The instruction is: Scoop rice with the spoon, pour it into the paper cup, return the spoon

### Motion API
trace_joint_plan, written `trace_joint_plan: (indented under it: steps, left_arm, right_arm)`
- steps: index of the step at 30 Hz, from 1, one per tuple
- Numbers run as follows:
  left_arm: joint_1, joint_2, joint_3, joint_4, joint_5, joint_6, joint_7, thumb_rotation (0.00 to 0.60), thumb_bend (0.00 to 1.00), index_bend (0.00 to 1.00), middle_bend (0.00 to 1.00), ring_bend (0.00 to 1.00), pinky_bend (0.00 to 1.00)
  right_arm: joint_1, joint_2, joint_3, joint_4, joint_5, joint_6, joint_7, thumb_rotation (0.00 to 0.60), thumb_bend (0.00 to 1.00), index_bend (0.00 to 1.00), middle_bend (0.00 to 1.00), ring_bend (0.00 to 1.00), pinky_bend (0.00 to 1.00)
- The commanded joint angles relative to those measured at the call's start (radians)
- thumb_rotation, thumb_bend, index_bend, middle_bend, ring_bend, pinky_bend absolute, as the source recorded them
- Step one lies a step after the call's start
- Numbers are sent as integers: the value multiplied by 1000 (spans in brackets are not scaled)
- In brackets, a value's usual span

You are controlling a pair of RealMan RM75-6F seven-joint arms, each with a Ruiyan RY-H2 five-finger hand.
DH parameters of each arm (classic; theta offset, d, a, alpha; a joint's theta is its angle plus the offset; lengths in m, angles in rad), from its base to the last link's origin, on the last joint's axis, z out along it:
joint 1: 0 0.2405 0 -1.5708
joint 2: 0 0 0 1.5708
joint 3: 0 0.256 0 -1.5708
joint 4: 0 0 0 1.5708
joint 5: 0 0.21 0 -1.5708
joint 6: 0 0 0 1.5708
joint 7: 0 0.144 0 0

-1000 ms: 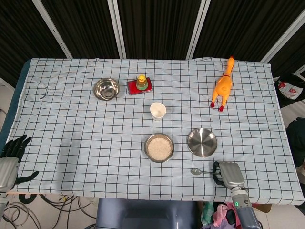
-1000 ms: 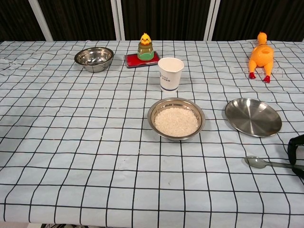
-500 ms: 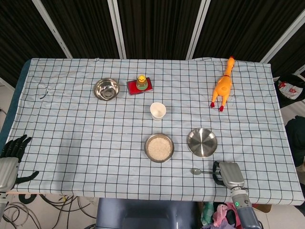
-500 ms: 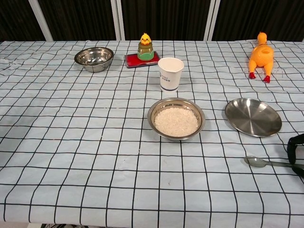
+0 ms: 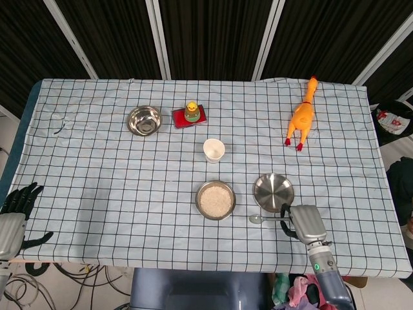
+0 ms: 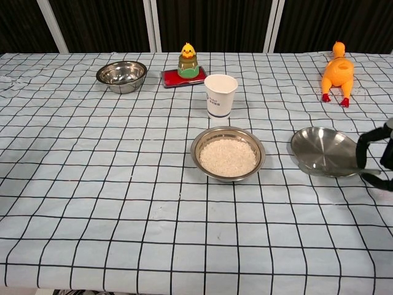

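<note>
A steel bowl of white rice (image 5: 215,200) (image 6: 228,157) sits at the middle front of the checked cloth. The white paper cup (image 5: 213,150) (image 6: 220,95) stands upright just behind it. My right hand (image 5: 304,224) (image 6: 379,157) grips the handle of the metal spoon (image 5: 256,219) (image 6: 351,171) and holds it off the cloth. The spoon points left, its bowl right of the rice bowl and by the front edge of the flat steel plate (image 5: 273,192) (image 6: 322,150). My left hand (image 5: 14,216) hovers above the table's left front corner, fingers apart and holding nothing.
An empty steel bowl (image 5: 144,120) (image 6: 121,75) and a duck toy on a red base (image 5: 190,113) (image 6: 187,61) stand at the back left. An orange rubber chicken (image 5: 302,116) (image 6: 337,72) lies at the back right.
My right hand has lifted the spoon off the cloth and carried it back and left, up to the steel plate's front edge. The left hand has not moved.
</note>
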State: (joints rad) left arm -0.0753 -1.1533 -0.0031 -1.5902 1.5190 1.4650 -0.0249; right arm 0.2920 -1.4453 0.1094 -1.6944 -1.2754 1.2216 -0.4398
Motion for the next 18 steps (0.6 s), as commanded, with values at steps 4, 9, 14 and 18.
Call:
trace_joint_plan:
  steps: [4,9,14,18]
  left_arm:
    - [-1,1,-1,-4,-3,-3,-4,600,11,0,0,0,0]
    - [-2,2,-2,-7,-3,-4,-9,600,10,0,0,0,0]
    - [-2,4,-5,-13,-15,-9,-6,600,11,0,0,0,0]
    - [-4,8,-6,-18,-15,-10,-7,600,10,0,0,0,0]
  right_arm:
    - [78,35,82,-116,35,4,-152,600,481,635,1000,1000,1000]
    - [150,17,123,-157,80,-9,-306,600,481,646,1000,1000,1000]
    - [219,-42,140,-153,137,-6,-463,600,480,654,1000,1000,1000]
    - [271,-98,131,-106,153,10,-593,600,481,656,1000,1000,1000]
